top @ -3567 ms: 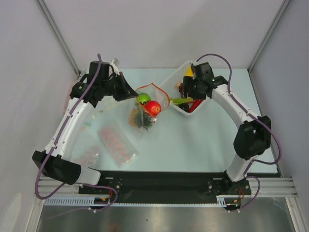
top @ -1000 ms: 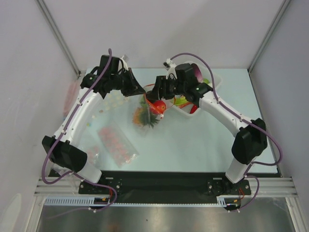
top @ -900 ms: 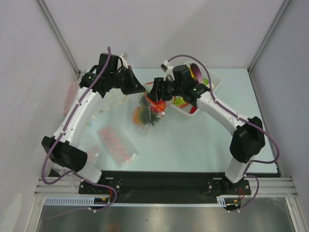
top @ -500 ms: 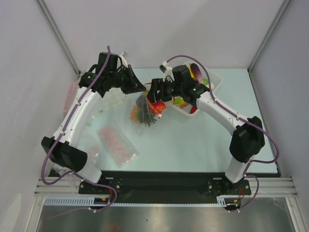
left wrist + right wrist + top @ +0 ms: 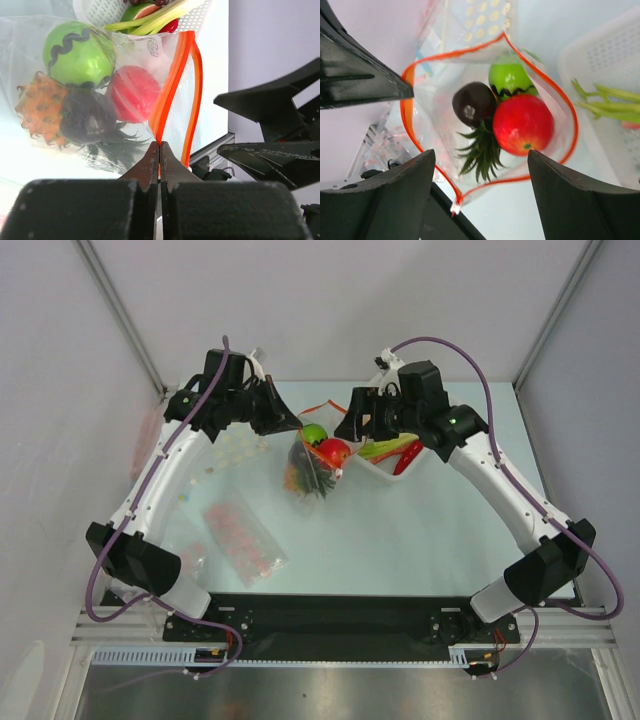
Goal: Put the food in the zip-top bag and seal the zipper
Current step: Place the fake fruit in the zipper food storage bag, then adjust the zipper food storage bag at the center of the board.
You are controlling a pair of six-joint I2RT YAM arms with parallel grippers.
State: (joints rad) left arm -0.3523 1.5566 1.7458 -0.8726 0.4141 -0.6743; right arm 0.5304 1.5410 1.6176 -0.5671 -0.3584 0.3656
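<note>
Pinching the zipper point(image 5: 172, 85) partway along one side with left gripper point(image 5: 159, 145), pressed together, and so holding the bag point(image 5: 427, 100) up with mouth gaping. Hovering over that mouth with right gripper point(image 5: 480, 155), spread wide and empty. Inside the bag already: pineapple point(image 5: 37, 112), green fruit point(image 5: 77, 52), red fruit point(image 5: 132, 92), touching one another. Filling done, as it seems; left to do: pressing the zipper shut along whole width.

clear zip-top bag point(image 5: 22, 70), orange-red zipper point(image 5: 172, 80). green fruit point(image 5: 509, 76) with a dark wavy line, plain glossy red fruit point(image 5: 522, 125), orange spiky pineapple point(image 5: 37, 112) with dark green crown point(image 5: 480, 150). white perforated basket point(image 5: 620, 55), pale green stalks point(image 5: 615, 107). clear packet point(image 5: 240, 535) of pink-red dots.
</note>
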